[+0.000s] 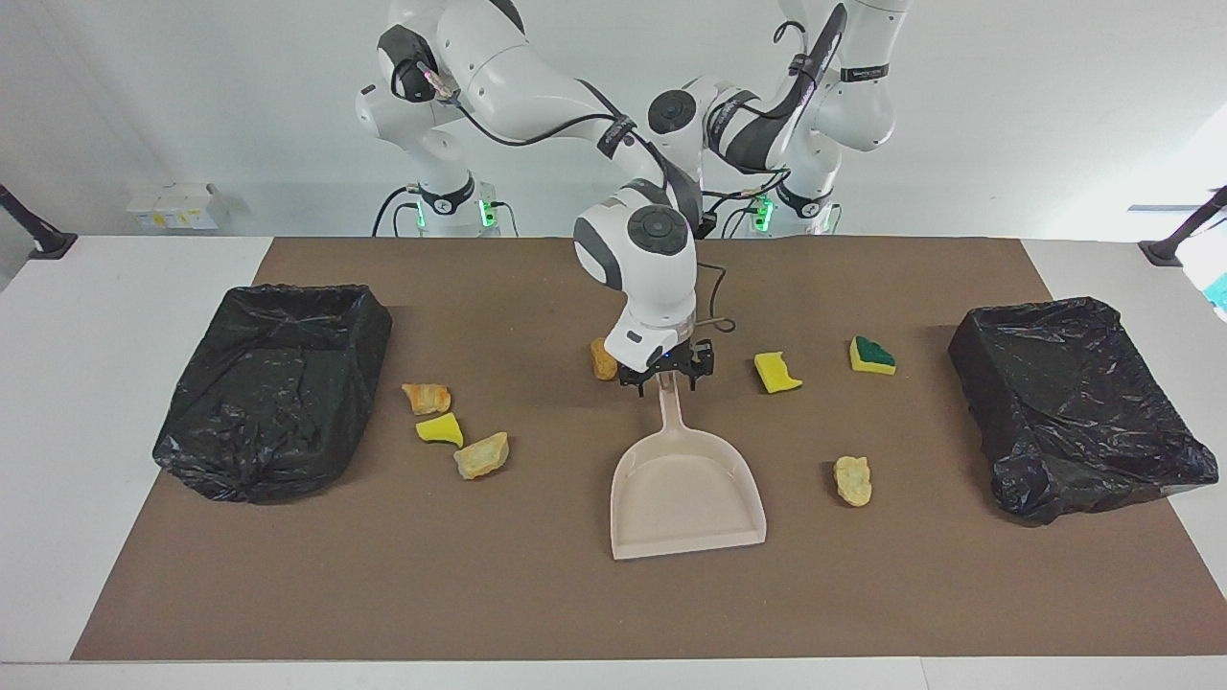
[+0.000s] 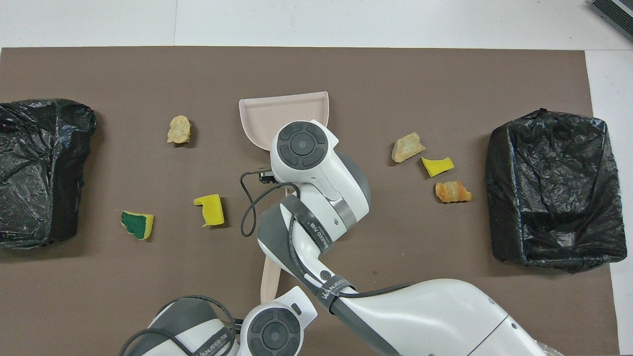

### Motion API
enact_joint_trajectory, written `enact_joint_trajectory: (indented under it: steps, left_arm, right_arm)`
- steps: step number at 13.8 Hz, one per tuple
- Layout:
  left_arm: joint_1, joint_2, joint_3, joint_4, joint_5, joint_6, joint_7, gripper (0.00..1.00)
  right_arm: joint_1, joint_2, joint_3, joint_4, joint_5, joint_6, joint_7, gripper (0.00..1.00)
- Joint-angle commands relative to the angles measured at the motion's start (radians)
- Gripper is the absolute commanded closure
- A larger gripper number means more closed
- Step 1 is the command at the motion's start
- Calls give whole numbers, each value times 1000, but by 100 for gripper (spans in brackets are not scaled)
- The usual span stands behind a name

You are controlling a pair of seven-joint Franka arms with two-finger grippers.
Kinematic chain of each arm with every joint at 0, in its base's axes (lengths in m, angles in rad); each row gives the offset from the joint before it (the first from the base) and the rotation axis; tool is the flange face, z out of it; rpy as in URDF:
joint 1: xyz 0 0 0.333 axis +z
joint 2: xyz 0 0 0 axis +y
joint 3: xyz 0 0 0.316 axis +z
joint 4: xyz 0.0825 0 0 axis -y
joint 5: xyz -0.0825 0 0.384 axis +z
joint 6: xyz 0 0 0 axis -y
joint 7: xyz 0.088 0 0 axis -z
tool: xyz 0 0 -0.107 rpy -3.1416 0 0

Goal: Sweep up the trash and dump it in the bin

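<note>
- Worktop [image 1: 57, 431]: white, covered by a flat matte brown mat [image 1: 575, 604]; plain white wall at the robots' end
- Two bins, each lined with crinkled glossy black bag: one [image 1: 273, 383] at the right arm's end, one [image 1: 1074, 402] at the left arm's end
- Dustpan [image 1: 685, 489]: smooth beige plastic, flared tray, slim handle pointing to the robots, mid-mat
- Right pincer [image 1: 668, 374]: over the dustpan handle; how wide it stands, cannot tell
- Left pincer: partly closed, hidden under its own wrist [image 2: 272, 333]; a smooth beige handle [image 2: 269, 277] runs out from there
- Trash, porous ragged foam, all on the mat:
  - orange chunk [image 1: 604, 359] just beside the right pincer
  - striped orange [image 1: 426, 397], yellow wedge [image 1: 439, 429] and tan lump [image 1: 481, 456], clustered near the right arm's bin
  - notched yellow piece [image 1: 776, 372] and yellow with green face [image 1: 870, 356], toward the left arm's bin
  - pale tan lump [image 1: 852, 480] beside the dustpan tray
</note>
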State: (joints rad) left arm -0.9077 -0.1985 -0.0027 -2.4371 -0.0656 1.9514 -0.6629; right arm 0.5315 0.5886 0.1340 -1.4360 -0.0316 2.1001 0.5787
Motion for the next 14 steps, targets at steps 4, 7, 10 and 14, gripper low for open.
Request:
enact_joint_trajectory:
  steps: [4,7,10,14]
  left_arm:
    - [150,-114,1,0,16,-141,5,100]
    - [274,-156,1,0,23,-155,5,100]
    - [367,-156,1,6,73,-155,5,100]
    - [481,-157,1,23,179,-189,2,100]
  right_arm:
    - [-2,11,3,22,-45,6,1,87]
    - [-10,11,3,23,-44,5,-23,100]
    - [-13,11,3,22,-41,12,-49,100]
    - [-10,-16,3,-61,-34,58,-51,75]
